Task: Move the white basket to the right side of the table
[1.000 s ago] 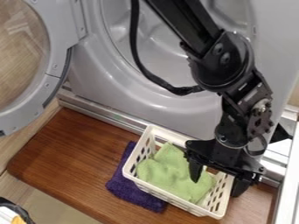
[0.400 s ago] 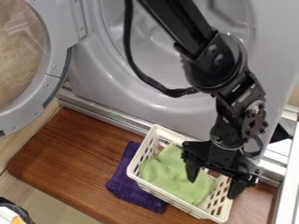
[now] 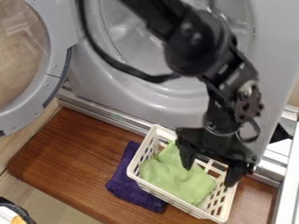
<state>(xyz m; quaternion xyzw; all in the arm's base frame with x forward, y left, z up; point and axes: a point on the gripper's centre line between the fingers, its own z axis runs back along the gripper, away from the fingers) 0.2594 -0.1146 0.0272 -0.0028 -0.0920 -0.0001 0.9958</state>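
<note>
1. Door (image 3: 50, 83) of the front-loading machine stood open at the left, its round pane ringed by a pale grey frame.
2. Below it, in the bottom left corner, sat part of a black-rimmed object (image 3: 20, 211) with white and orange-yellow inside; too little showed to tell what it was.
3. Brown wood made up the desk (image 3: 64, 153), which had a rounded left corner and ran along the foot of the grey machine (image 3: 93, 87). A metal strip (image 3: 108, 114) lay between the two.
4. Dark purple cloth (image 3: 125, 183) lay folded on the desk along the basket's left side, right up against it. Whether any of it was tucked underneath, I could not tell.
5. The white basket (image 3: 207, 213) sat right of the desk's middle, turned at a slant, with slotted walls and its far corner near the metal strip.
6. Inside it, a light green cloth (image 3: 181, 181) was bunched up.
7. The claw (image 3: 208, 176) hung over the right part of the basket, open, with its two fingers spread well apart. The black arm (image 3: 196, 39) slanted down to it from the top edge, in front of the machine's round opening.
8. A white upright panel (image 3: 289, 179) stood at the far right edge.
</note>
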